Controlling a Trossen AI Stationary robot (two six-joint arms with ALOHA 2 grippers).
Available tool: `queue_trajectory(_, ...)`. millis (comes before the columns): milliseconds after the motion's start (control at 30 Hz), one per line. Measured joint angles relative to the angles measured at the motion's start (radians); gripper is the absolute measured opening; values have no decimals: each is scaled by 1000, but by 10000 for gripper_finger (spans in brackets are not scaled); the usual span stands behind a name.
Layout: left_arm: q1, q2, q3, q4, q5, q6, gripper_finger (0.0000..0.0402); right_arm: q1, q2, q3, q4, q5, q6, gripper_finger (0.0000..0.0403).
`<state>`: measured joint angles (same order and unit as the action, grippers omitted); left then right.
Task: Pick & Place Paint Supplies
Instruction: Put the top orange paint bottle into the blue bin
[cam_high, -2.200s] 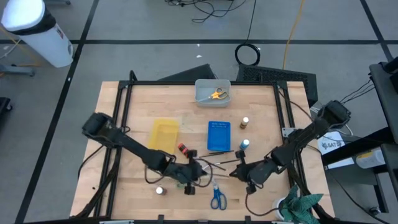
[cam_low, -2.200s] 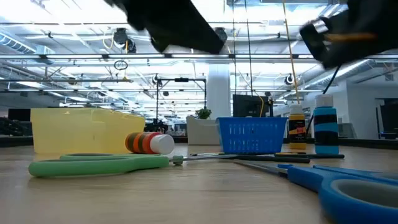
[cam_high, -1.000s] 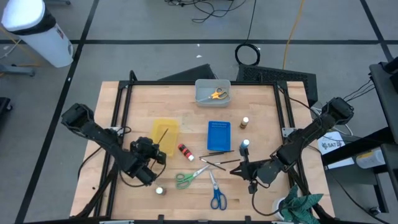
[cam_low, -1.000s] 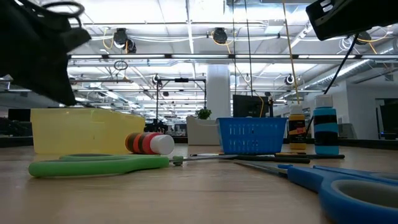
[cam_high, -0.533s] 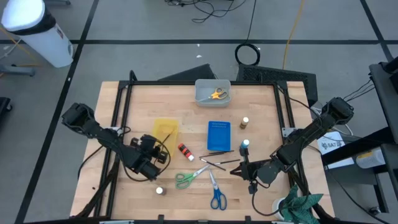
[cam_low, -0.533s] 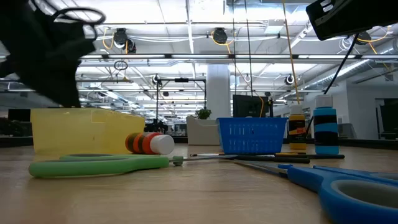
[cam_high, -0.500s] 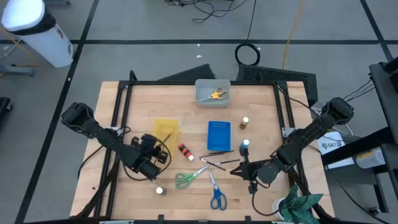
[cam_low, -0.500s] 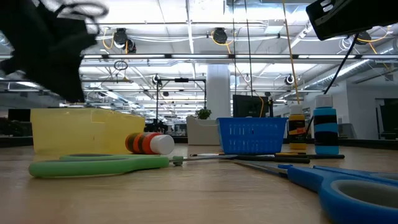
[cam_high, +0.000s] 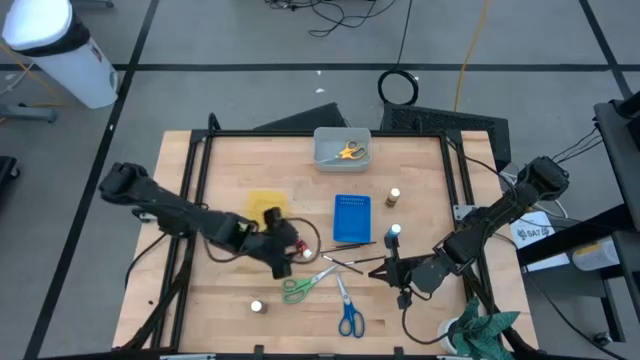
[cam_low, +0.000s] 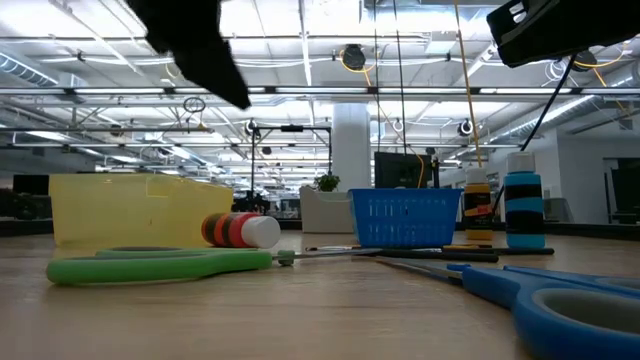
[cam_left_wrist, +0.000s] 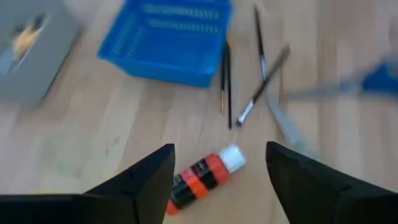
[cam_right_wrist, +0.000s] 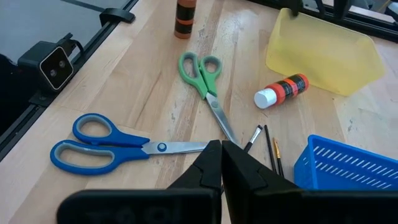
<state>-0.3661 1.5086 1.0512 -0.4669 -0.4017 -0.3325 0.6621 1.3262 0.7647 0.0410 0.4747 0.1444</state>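
A red-orange paint bottle (cam_left_wrist: 202, 174) with a white cap lies on its side on the table, just off the yellow tray (cam_high: 262, 200). My left gripper (cam_left_wrist: 219, 152) hangs open above it, one finger to each side, touching nothing. Thin dark brushes (cam_high: 350, 262) lie crossed in front of the blue tray (cam_high: 351, 217). Green scissors (cam_high: 305, 285) and blue scissors (cam_high: 348, 314) lie flat nearer the front edge. My right gripper (cam_right_wrist: 222, 149) hovers shut above the table, to the right of the brushes.
A grey bin (cam_high: 342, 147) at the far edge holds yellow scissors. Two upright bottles (cam_high: 395, 232), (cam_high: 394, 196) stand right of the blue tray. A white-topped bottle (cam_high: 257, 307) stands near the front left. A black frame borders the table.
My left gripper has swung from the near-left side of the yellow tray toward the table's right, rising a little and rolling about its own axis. It now hangs over the red-orange bottle. The bottle, scissors and brushes have stayed where they were.
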Motion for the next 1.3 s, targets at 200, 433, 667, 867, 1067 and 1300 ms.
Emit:
queue_trajectory(200,59,123,-1,44,111,273,279,0,0,-42,66,-4,0,0)
queue_trajectory(433,100,249,-2,17,183,286,261,0,0,-59,86,-4,-3,0)
queue_trajectory(667,128,290,-2,0,150,302,255,0,0,-59,107,-4,-8,0)
queue_trajectory(867,149,331,0,10,192,285,257,0,0,-59,113,-4,-8,0)
queue_trajectory(1067,156,345,0,26,212,247,224,0,0,-59,114,-4,-8,0)
queue_trajectory(1300,158,318,50,37,218,180,119,-1,0,-60,176,-4,-53,0)
